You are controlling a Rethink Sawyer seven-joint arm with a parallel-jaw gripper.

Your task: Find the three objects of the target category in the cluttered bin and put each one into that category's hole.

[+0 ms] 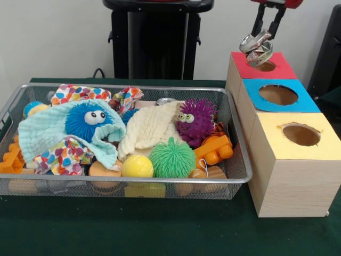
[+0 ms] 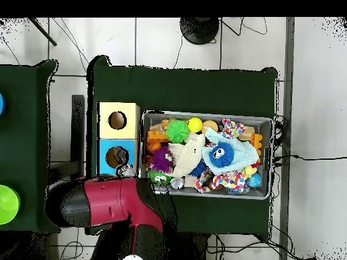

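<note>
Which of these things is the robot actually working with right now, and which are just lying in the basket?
In use: gripper, crushed can, red-topped box.
Lying about: purple spiky toy, green spiky ball, yellow ball, blue fuzzy toy, cream cloth.

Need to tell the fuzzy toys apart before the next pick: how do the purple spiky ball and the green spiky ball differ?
The purple spiky ball has googly eyes; the green spiky ball shows none. Purple sits farther back beside the cream cloth; green lies toward the bin's front, next to the yellow ball. Both are round and spiky.
</note>
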